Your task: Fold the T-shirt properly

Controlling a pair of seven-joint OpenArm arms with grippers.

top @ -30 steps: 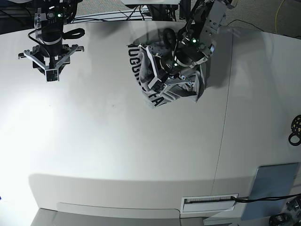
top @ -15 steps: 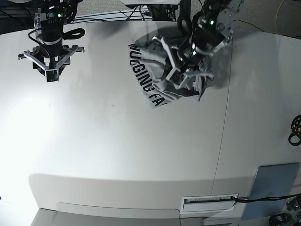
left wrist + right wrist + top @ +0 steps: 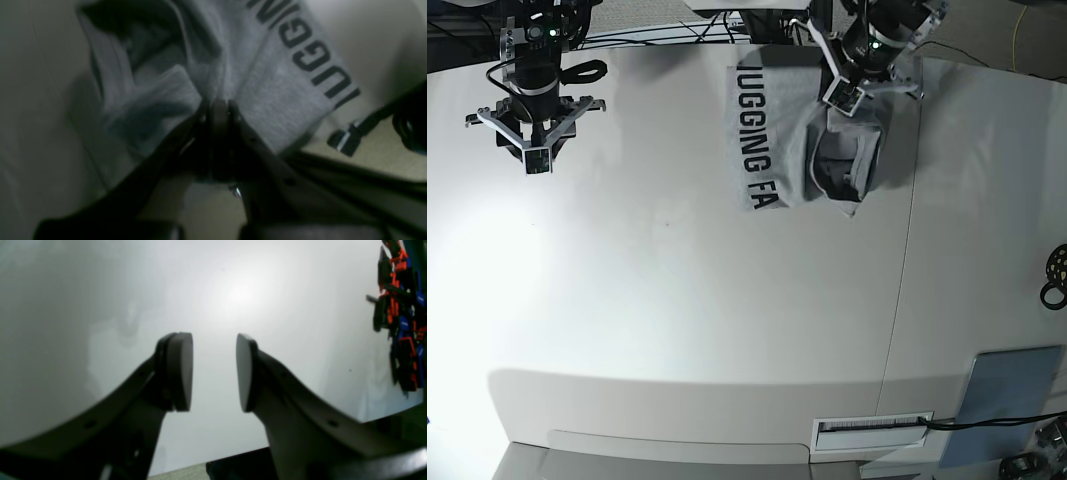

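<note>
The heather-grey T-shirt (image 3: 782, 140) lies bunched at the far middle of the white table (image 3: 677, 300), its black capital lettering running down its left side. My left gripper (image 3: 839, 92) is shut on a pinch of the T-shirt's fabric at the far edge of the table. In the left wrist view the T-shirt (image 3: 273, 86) drapes away from the closed left gripper (image 3: 218, 106). My right gripper (image 3: 535, 160) hovers over bare table at the far left, well away from the shirt. In the right wrist view the right gripper (image 3: 213, 371) is open with nothing between its pads.
A flat grey-blue pad (image 3: 1007, 392) lies at the near right corner. A black ring-shaped object (image 3: 1057, 275) sits at the right edge. A table seam (image 3: 899, 290) runs front to back on the right. Red-orange, blue and black parts (image 3: 398, 313) lie on the table, by its edge.
My left gripper has pulled the held fabric up and toward the far edge, stretching the crumpled shirt out so its lettered side lies flatter. The right arm has stayed still.
</note>
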